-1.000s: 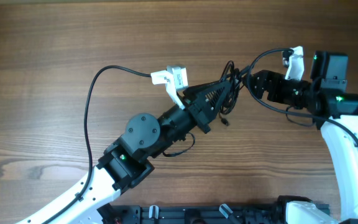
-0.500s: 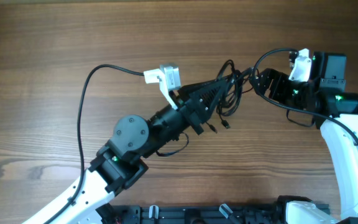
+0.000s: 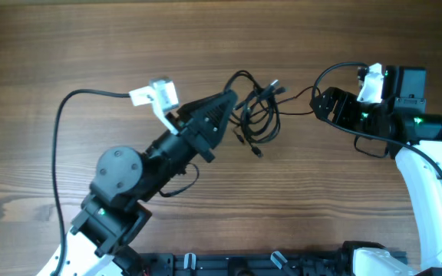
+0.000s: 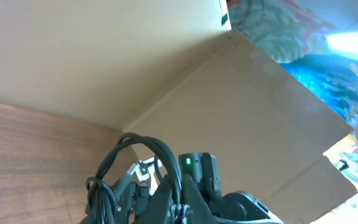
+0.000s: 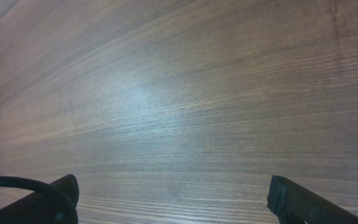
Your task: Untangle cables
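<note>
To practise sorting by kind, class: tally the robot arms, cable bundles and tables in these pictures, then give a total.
Robot arms: 2 (left arm, right arm)
Cable bundle: 1
Wooden table: 1
Total: 4

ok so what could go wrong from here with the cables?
1. Left gripper is shut on the cable bundle, which looks knotted; pulling could tighten the loops instead of freeing them.
2. Right gripper is open and empty, so nothing anchors the far side; the bundle may just drag along.
3. A thin strand runs toward the right gripper and might snag there.
</note>
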Robot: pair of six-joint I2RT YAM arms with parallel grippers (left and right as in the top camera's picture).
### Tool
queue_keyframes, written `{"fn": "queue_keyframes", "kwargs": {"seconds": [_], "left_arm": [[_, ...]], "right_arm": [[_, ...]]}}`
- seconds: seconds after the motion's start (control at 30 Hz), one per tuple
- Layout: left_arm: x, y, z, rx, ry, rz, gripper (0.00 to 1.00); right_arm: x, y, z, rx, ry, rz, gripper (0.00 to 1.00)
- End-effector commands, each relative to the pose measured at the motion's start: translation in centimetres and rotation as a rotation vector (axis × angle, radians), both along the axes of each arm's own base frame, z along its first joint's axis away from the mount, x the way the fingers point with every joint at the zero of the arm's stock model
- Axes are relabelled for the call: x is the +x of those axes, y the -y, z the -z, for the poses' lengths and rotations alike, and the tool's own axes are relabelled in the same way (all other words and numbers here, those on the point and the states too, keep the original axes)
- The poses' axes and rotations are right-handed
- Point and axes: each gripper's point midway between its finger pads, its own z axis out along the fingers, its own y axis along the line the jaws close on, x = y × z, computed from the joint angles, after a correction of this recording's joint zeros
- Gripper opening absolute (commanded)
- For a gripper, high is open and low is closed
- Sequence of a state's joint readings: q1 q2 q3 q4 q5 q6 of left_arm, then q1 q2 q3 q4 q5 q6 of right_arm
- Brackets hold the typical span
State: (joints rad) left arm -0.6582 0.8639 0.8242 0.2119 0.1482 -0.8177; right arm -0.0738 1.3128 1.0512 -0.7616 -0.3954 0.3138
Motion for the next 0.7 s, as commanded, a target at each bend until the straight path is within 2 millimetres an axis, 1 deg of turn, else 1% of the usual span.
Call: {"fn": "queue_keyframes", "kwargs": {"seconds": [0.0,0.27,0.43,0.57,0.67], "left_arm": [[-0.6,-1.7,-2.1,-0.004,0.084,-0.038,0.04],[-0.7,-1.9,-2.3,0.012,0.11,-0.05,0.04],[0.0,-2.6,-2.3,0.01,0.105,-0.107,0.04],[0.5,-3.2,-2.3,0.117,0.197,-0.185,0.04],[0.8,-3.6,-2.3,0.162,0.233,-0.223,0.04]], "right_arm": [[0.0,0.9,1.0,-0.032,-0.032,0.034,1.0],[-0.4,1.8,1.6,-0.074,-0.067,0.083,1.0],[-0.5,2.0,1.7,-0.079,-0.072,0.086,1.0],[-0.7,2.8,2.0,-0.103,-0.097,0.144,1.0],[-0.7,3.1,2.1,-0.11,-0.099,0.153,1.0]]}}
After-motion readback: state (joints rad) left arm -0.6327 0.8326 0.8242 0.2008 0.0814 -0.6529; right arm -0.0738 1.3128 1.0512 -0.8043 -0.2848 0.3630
